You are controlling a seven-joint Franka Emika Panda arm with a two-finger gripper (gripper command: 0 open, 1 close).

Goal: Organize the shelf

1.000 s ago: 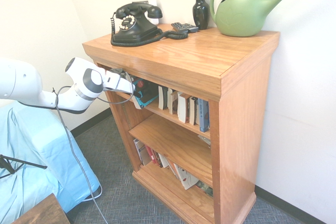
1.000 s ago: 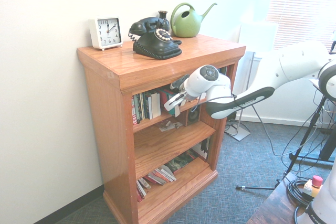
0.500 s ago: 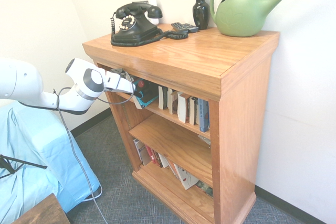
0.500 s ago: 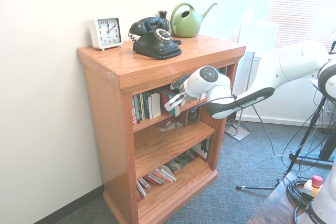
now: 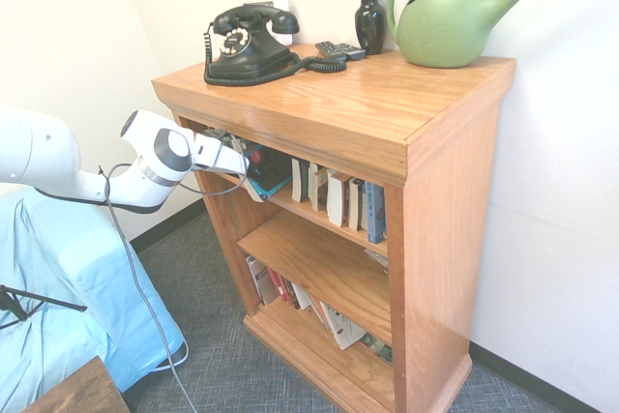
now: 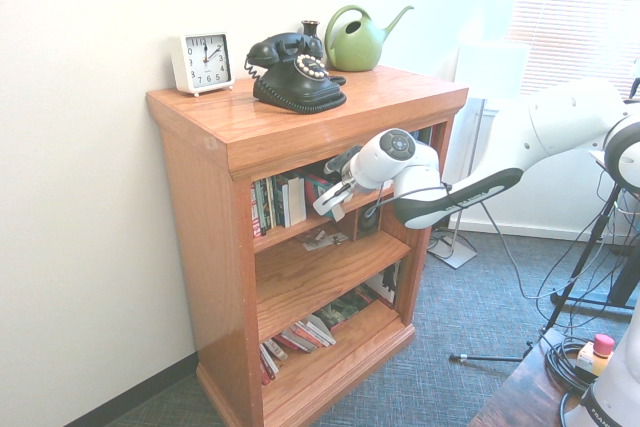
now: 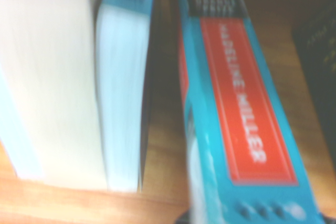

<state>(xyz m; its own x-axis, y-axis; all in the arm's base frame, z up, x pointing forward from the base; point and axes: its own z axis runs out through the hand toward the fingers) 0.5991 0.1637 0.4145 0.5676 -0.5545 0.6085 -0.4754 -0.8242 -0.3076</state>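
- The shelf (image 5: 440, 268), an orange-brown wooden bookcase, is placed against the wall, its open front facing the arm.
- The gripper (image 6: 332, 203) is held at the left part of the top compartment as seen in the first exterior view; its jaws are about half open and still opening.
- A teal book with a red spine panel (image 7: 247, 98), lettered "Madeline Miller", is seen tilted in the wrist view, apart from a pale-paged book (image 7: 123, 98).
- Upright books (image 5: 338, 198) are lined up to the right in the top compartment.
- Leaning books (image 6: 305, 335) are kept in the bottom compartment.
- On top, from left to right, are set a clock (image 6: 203, 63), telephone (image 6: 300, 77), vase (image 5: 369, 20) and watering can (image 5: 447, 26).
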